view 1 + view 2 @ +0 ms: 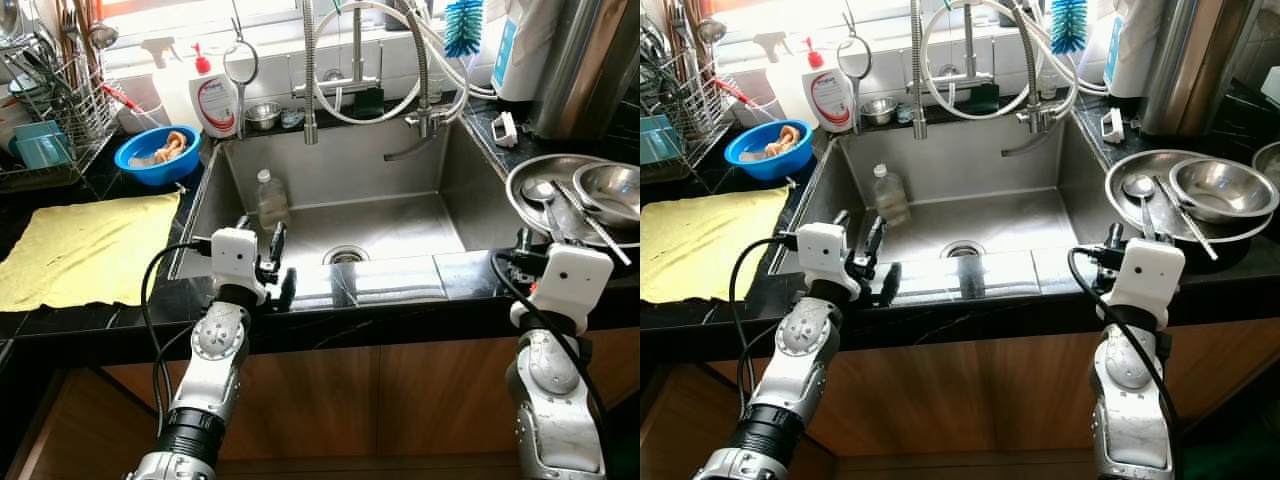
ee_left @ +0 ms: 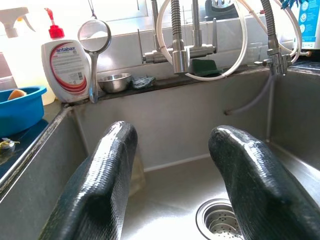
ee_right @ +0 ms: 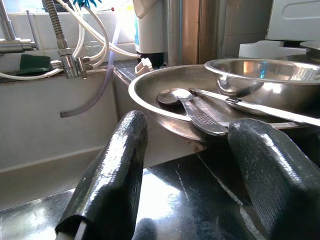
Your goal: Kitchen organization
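Left end effector (image 1: 277, 262) hangs over the sink's (image 1: 400, 225) front edge, fingers spread, empty; a plastic bottle (image 1: 271, 198) stands inside. Right end effector (image 3: 192, 172), spread too, faces the steel plate (image 1: 1125, 195) on the desk (image 1: 970, 310).

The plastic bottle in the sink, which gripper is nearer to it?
Left. The left gripper hovers just in front of the plastic bottle; the right gripper sits across the sink, beside the steel tray.
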Motion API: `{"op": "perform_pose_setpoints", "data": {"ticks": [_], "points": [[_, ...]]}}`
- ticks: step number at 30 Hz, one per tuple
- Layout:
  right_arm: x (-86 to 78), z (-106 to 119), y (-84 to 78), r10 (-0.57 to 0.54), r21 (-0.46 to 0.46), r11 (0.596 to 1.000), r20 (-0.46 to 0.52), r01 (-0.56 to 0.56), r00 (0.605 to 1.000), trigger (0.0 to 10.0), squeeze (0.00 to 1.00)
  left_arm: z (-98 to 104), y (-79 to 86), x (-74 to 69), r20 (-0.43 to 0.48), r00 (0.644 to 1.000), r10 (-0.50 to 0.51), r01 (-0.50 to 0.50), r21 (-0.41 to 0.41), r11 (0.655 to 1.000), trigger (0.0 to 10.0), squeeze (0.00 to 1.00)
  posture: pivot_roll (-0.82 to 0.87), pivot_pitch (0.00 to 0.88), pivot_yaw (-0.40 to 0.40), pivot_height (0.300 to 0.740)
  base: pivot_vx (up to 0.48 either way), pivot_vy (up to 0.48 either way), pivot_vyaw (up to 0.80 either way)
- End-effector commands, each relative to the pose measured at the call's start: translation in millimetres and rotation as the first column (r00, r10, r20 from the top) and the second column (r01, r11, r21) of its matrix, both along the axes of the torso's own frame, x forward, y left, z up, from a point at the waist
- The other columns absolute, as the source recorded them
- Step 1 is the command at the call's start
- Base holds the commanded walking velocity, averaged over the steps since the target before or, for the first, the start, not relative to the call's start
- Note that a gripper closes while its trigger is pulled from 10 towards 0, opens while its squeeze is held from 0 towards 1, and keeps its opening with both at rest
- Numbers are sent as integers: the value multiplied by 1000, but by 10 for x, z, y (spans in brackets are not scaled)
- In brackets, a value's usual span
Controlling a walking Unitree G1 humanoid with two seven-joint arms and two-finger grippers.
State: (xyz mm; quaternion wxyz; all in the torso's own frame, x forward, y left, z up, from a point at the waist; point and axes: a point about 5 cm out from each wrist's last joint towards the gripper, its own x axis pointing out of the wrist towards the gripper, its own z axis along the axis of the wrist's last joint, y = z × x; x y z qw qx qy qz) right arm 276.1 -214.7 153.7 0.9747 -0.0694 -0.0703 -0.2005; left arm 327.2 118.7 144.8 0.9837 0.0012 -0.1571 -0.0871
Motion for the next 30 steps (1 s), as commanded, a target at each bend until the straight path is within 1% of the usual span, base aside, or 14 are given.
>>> {"op": "perform_pose_setpoints", "data": {"ticks": [1,2,3,4,5,6,8,9,10,12,13,14,22,30], "points": [[14,4,52,18,14,1000,4,-18,1000,3294,0,21,23,15,9,1000,3,-3,6,1000,10000,0,-295,0,145,740,0,0,0],[13,-1,62,28,19,999,2,-28,1000,588,0,20,23,16,8,1000,3,-3,6,1000,10000,0,-294,0,146,740,0,0,0],[10,-7,67,32,22,999,1,-32,999,471,0,13,20,16,5,1000,1,-1,9,1000,10000,0,-294,0,146,740,0,0,0],[8,-11,70,34,23,999,0,-34,999,471,0,8,18,17,2,1000,0,0,11,1000,10000,0,-294,0,146,740,0,0,0],[6,-13,70,34,24,999,0,-34,999,1255,0,7,17,17,2,1000,0,0,11,1000,10000,0,-295,0,146,740,0,0,0],[3,-8,66,34,23,999,2,-34,999,2510,0,10,15,17,3,1000,-1,1,10,1000,10000,0,-293,0,145,740,0,0,0],[3,-6,64,34,23,999,3,-34,999,2510,0,11,15,18,3,1000,-2,2,10,1000,10000,0,-293,0,145,740,0,0,0],[4,-7,64,35,22,999,1,-35,999,4471,0,14,15,18,3,1000,-2,2,9,1000,10000,0,-293,0,145,740,0,0,0],[5,-8,65,35,22,999,1,-35,999,4392,0,15,15,18,4,1000,-2,2,9,1000,10000,0,-293,0,145,740,0,0,0],[12,-2,74,37,23,999,1,-37,999,4863,0,22,14,23,5,1000,-3,3,9,1000,10000,0,-293,0,144,740,0,0,0],[12,1,77,38,23,999,2,-38,999,7922,0,24,13,22,6,1000,-3,3,8,1000,10000,0,-292,0,144,740,0,0,0],[11,2,76,37,24,999,2,-37,999,10000,0,25,10,19,7,1000,-3,3,7,1000,10000,0,-291,0,142,740,0,0,0],[27,11,63,35,26,999,3,-35,999,10000,0,21,15,15,4,1000,-1,1,6,1000,10000,0,-290,0,141,740,0,0,0],[32,53,55,28,22,999,25,-29,999,10000,0,26,20,18,6,1000,0,0,5,1000,10000,0,-289,0,142,740,0,0,0]]}}
